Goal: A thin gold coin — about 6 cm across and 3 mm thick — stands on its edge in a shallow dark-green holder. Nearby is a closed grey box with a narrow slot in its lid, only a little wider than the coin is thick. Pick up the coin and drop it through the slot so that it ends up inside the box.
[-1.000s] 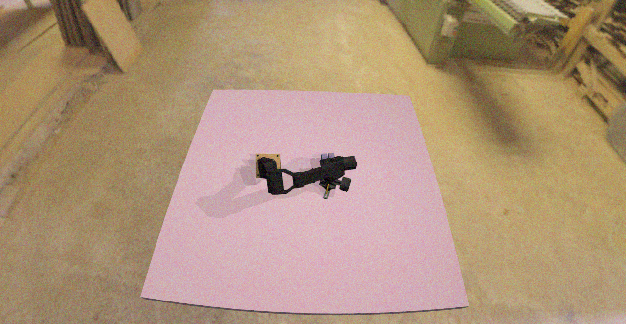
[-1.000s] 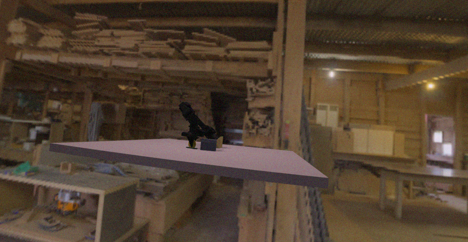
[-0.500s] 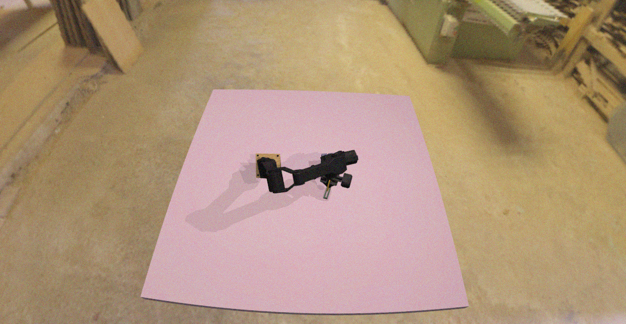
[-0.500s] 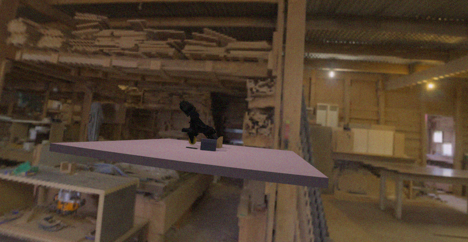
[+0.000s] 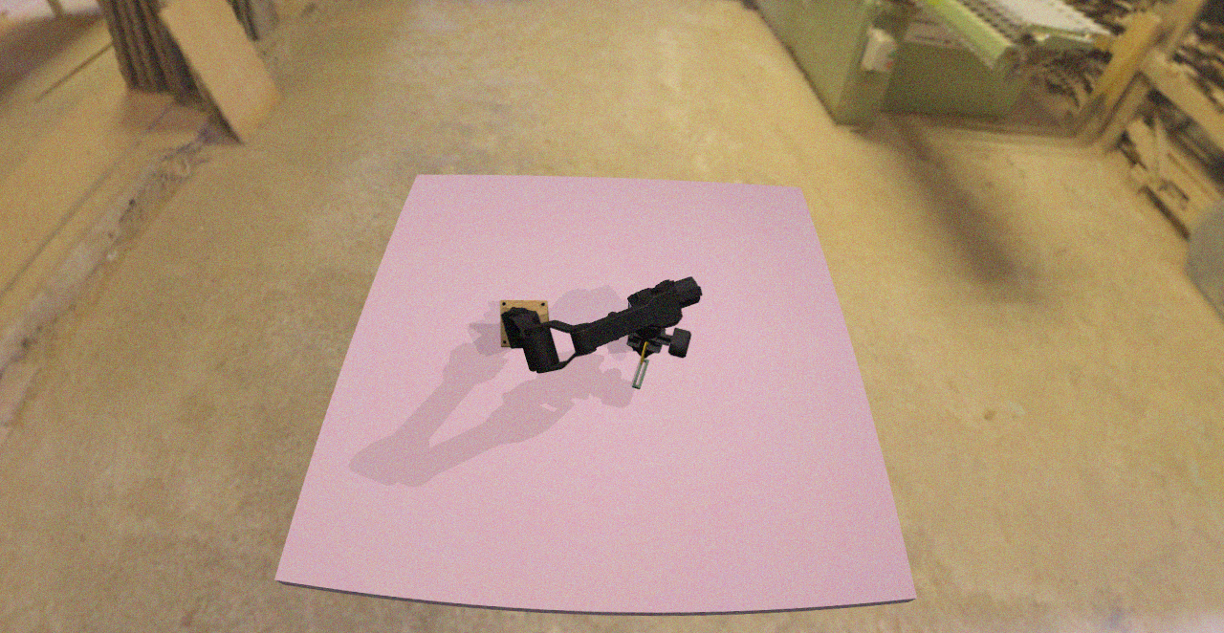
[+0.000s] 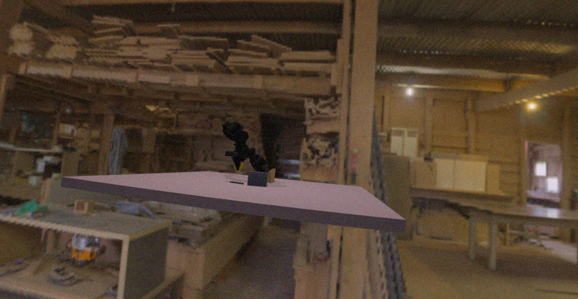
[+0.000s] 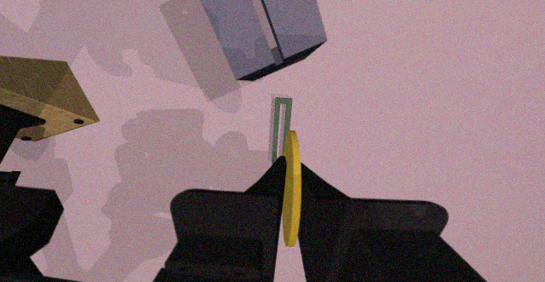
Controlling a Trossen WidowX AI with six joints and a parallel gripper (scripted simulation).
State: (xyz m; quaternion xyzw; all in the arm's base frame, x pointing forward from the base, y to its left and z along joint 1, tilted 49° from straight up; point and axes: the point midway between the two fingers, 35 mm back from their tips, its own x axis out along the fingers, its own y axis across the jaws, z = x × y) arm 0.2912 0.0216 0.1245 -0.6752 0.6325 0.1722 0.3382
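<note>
Gripper [image 7: 292,175] clenched on the gold coin [image 7: 292,188] (edge-on between both fingers), raised above the green holder [image 7: 282,124]; grey box [image 7: 260,22] lies beyond.

Timber workshop: stacked lumber [image 6: 169,50] overhead, wooden post [image 6: 357,95], green machine [image 5: 864,30], dusty concrete floor [image 5: 599,81], warm ceiling lamps [image 6: 409,91].
</note>
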